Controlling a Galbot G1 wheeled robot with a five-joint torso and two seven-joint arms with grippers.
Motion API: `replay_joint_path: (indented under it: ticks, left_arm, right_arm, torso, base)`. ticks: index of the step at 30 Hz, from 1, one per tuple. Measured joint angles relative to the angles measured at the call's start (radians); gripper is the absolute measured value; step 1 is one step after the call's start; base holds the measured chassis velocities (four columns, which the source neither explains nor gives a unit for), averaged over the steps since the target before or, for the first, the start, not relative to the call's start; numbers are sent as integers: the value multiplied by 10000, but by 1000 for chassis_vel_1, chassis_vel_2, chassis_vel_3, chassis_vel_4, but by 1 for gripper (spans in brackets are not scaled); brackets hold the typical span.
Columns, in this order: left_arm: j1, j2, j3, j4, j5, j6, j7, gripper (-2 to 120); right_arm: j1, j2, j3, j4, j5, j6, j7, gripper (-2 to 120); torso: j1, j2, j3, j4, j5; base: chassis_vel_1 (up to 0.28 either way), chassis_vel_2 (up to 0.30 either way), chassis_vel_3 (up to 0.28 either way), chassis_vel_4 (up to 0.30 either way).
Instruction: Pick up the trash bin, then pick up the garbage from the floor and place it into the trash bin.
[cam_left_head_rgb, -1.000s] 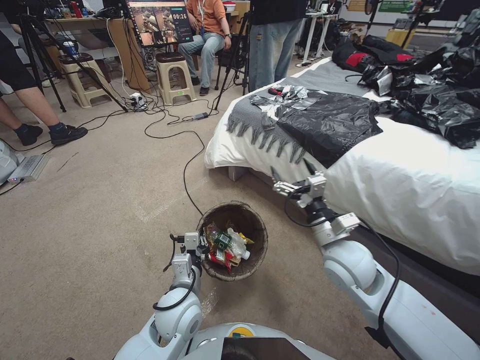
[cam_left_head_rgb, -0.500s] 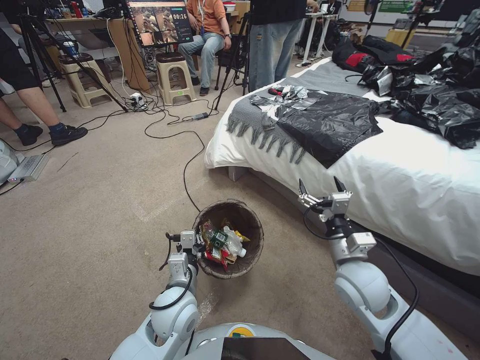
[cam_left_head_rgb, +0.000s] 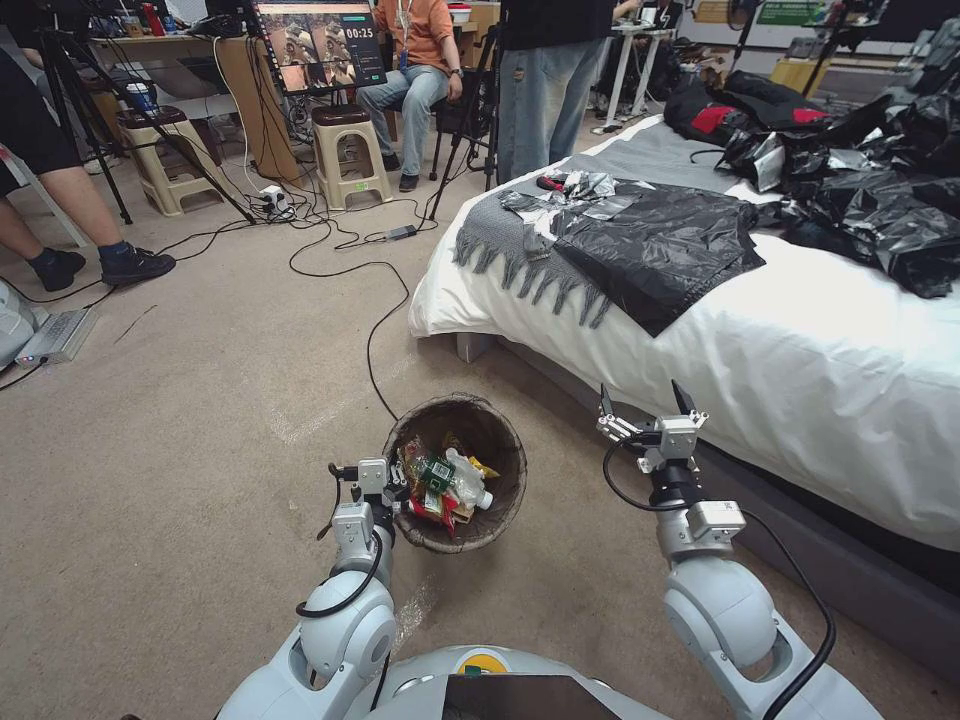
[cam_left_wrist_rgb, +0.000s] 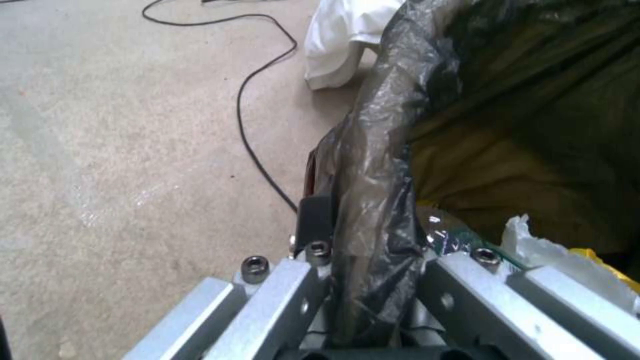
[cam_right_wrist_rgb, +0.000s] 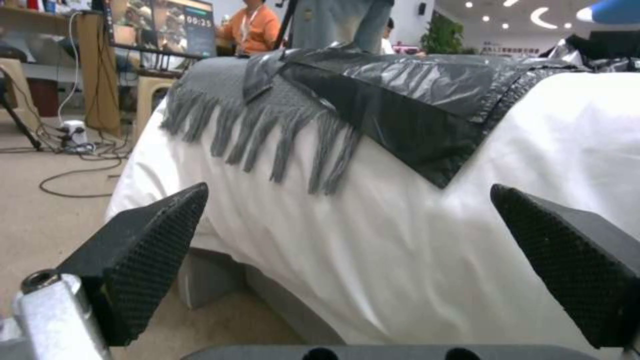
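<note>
The trash bin, a round bucket with a dark bag wrapped over its rim, is low over the carpet just ahead of my base. I cannot tell whether it touches the floor. Inside it lies the garbage: colourful wrappers, white tissue and a clear bottle with a green label. My left gripper is shut on the bin's near-left rim. The left wrist view shows the bag-wrapped rim clamped in the left gripper. My right gripper hangs open and empty to the right of the bin, by the bed. Its two black fingertips stand wide apart.
A bed with a white sheet fills the right side, carrying black plastic sheets and a grey fringed blanket. A black cable runs across the carpet toward the bin. Stools, tripods and people stand at the back. Open carpet lies to the left.
My right arm has drawn back toward my body and to the right, away from the bin, still open. The bin and left gripper have shifted slightly left.
</note>
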Motion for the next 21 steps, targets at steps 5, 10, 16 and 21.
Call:
replay_joint_path:
  ticks: [5,10,16,21]
  left_arm:
    - [35,-3,-43,-177,-93,-8,-53,0]
    - [98,11,-101,-315,-128,-6,-68,0]
    - [182,32,-197,-480,-158,2,-77,0]
    - [211,34,-232,-536,-172,6,-83,0]
  right_arm:
    - [41,0,-54,-13,-14,-33,10,100]
    - [103,2,-72,-24,-7,-76,29,100]
    - [198,34,-99,-59,12,-137,83,100]
    - [220,50,-117,-63,18,-166,104,100]
  torso:
    - [0,0,0,-1,0]
    - [0,0,0,-1,0]
    - [0,0,0,-1,0]
    - [0,0,0,0,1]
  base:
    - [0,0,0,0]
    - [0,0,0,0]
    - [32,35,39,27]
    - [75,72,65,62]
